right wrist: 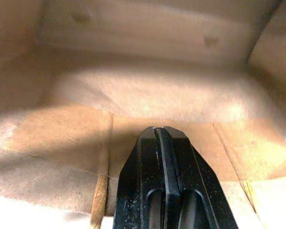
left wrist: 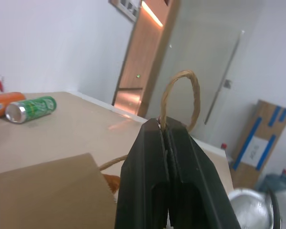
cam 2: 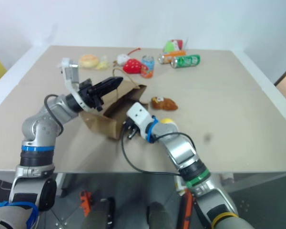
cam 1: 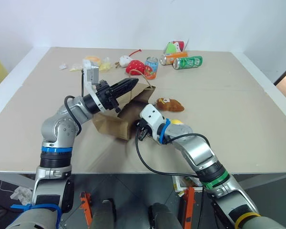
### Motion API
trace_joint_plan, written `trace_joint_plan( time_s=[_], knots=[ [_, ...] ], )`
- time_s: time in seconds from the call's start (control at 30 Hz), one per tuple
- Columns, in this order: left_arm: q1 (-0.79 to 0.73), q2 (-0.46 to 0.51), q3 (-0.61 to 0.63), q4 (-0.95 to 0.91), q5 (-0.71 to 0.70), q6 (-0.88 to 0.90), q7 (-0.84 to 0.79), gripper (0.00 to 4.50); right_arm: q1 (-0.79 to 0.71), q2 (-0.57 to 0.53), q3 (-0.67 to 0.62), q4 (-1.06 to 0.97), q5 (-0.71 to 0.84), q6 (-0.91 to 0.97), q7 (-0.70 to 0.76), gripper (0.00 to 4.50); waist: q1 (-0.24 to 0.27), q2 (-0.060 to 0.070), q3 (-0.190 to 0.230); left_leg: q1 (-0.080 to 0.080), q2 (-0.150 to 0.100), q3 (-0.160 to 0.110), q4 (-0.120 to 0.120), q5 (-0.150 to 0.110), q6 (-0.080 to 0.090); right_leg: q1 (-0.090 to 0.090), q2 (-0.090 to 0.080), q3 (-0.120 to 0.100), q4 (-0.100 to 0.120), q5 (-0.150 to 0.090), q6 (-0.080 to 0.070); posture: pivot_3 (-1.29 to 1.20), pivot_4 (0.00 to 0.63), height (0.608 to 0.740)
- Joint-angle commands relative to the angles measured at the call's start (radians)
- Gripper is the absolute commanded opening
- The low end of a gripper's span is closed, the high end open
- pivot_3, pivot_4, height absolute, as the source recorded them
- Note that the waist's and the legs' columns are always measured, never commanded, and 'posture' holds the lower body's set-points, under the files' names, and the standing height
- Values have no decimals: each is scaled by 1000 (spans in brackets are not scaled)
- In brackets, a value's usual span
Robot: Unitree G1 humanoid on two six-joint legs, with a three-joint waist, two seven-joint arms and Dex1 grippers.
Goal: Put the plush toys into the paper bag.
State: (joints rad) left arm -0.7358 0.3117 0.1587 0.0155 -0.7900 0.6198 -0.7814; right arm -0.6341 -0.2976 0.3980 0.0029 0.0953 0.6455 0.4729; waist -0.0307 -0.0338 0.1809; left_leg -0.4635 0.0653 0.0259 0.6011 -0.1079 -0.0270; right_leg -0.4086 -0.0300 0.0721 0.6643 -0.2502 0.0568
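Left gripper (left wrist: 164, 126) clamped on paper bag (cam 1: 115, 125) handle (left wrist: 181, 98); closed right gripper (right wrist: 161, 131) inside bag.

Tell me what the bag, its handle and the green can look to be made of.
The paper bag looks like matte brown kraft paper: creased, folded walls. Its handle, pinched in the left tool, appears to be twisted paper cord, with a spiral texture visible. The green can seems to be metal, probably aluminium, judging by its shiny silver end and glossy printed side.
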Motion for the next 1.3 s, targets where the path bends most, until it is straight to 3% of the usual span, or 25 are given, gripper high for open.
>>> trace_joint_plan(
  time_s=[0.03,0.23,0.4,0.6,0.8,0.9,1.07,1.2,1.3],
  knots=[
    [-21,-12,26,-77,1,-45,46,0,-5,19,-8,17,-31,27,-17,132,0,0,0,0,0,0,0,0,0,0,0,0,0,0,0,0,150,740],
    [-21,-19,13,-189,59,-236,-7,0,9,36,-27,37,-49,58,-24,132,0,0,0,0,0,0,0,0,0,0,0,0,0,0,0,0,150,740],
    [3,3,-69,-237,177,-431,-129,0,10,44,-49,48,-50,60,-26,132,1,0,0,0,0,0,0,0,-1,1,0,0,0,-1,-5,0,150,740],
    [51,-1,-90,-200,184,-454,-151,0,9,53,-81,43,-44,62,-24,132,0,0,0,1,0,1,0,1,-1,0,0,0,0,-1,-6,0,150,740],
    [107,13,-112,-115,232,-507,-208,0,15,66,-220,-135,164,88,119,132,0,0,0,0,0,1,0,1,-1,0,0,0,0,-2,-5,0,150,740],
    [116,12,-107,-82,233,-518,-215,0,29,18,-302,-278,308,150,210,132,1,0,0,-1,0,1,-1,1,-1,-1,0,0,0,-1,-1,0,150,740],
    [113,12,-95,-70,215,-510,-213,0,69,-102,-386,-398,405,194,264,132,4,0,0,-1,0,0,-1,0,-2,0,-1,0,0,-4,-5,0,150,740],
    [125,18,-93,-81,207,-501,-217,0,89,-192,-471,-432,462,225,270,1291,4,0,0,-1,0,0,-1,0,-2,-1,-1,0,0,-4,-6,0,150,740],
    [142,21,-98,-109,192,-485,-217,0,128,-299,-521,-445,462,222,288,2770,4,0,0,-1,0,0,-1,0,-2,0,-1,0,0,-4,-6,0,150,740]
  ],
)
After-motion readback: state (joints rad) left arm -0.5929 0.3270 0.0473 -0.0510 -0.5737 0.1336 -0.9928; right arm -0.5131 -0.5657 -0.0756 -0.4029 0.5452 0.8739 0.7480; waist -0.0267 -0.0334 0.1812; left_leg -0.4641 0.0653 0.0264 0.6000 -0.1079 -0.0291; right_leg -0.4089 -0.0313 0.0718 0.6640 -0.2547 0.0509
